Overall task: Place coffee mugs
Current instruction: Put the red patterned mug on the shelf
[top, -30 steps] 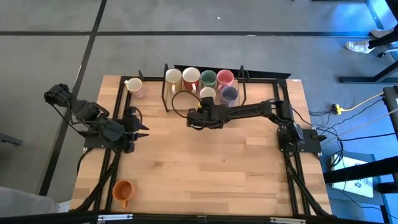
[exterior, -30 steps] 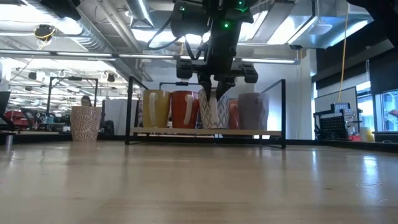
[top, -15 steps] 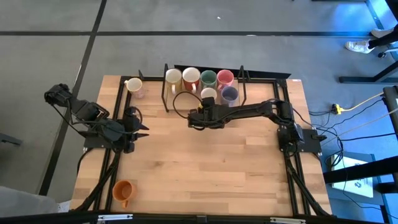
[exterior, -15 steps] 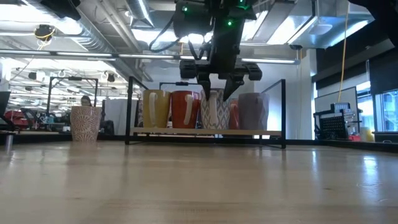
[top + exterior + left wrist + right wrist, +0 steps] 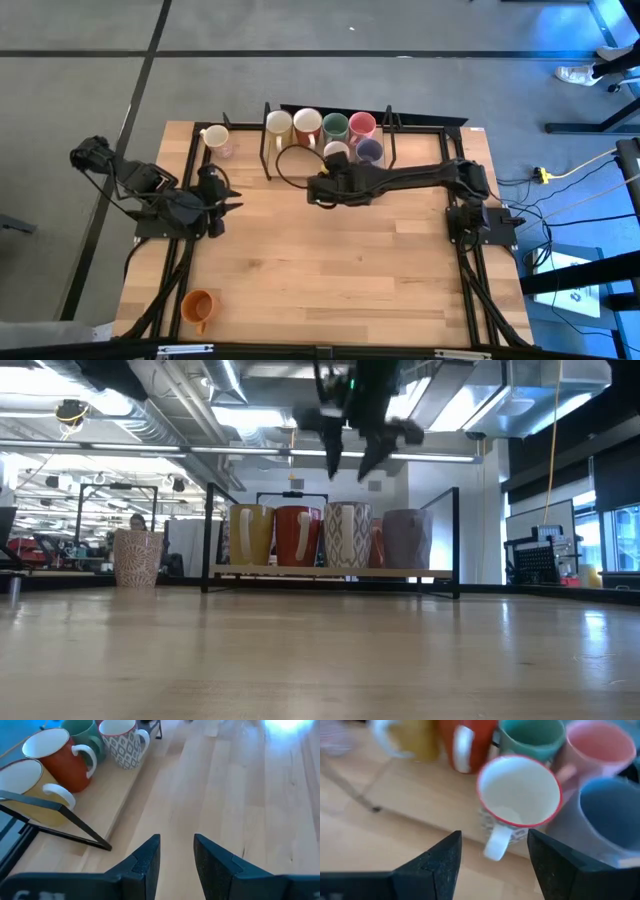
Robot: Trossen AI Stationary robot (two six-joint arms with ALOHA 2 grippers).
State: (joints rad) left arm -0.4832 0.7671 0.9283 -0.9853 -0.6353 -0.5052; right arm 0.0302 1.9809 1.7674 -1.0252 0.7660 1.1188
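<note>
Six coffee mugs stand on a rack's wooden shelf (image 5: 300,571) at the table's far edge: yellow (image 5: 279,124), red (image 5: 307,122), green (image 5: 335,126) and pink (image 5: 362,124) behind, a patterned white one (image 5: 520,790) and a purple-grey one (image 5: 369,150) in front. My right gripper (image 5: 352,460) hangs open above the patterned mug (image 5: 347,535), clear of it. My left gripper (image 5: 176,842) waits at the table's left, open, with nothing between its fingers. A cream mug (image 5: 215,137) stands on the table left of the rack. An orange mug (image 5: 199,306) sits near the front left corner.
The rack's black wire frame (image 5: 268,160) rises on both sides of the mugs. Black rails (image 5: 190,270) run along the table's left and right edges. Bare wood (image 5: 330,270) fills the middle and near part of the table.
My right gripper has opened, let go of the patterned mug and risen well above the rack. The mug stays upright on the shelf. My left gripper has turned a little in place.
</note>
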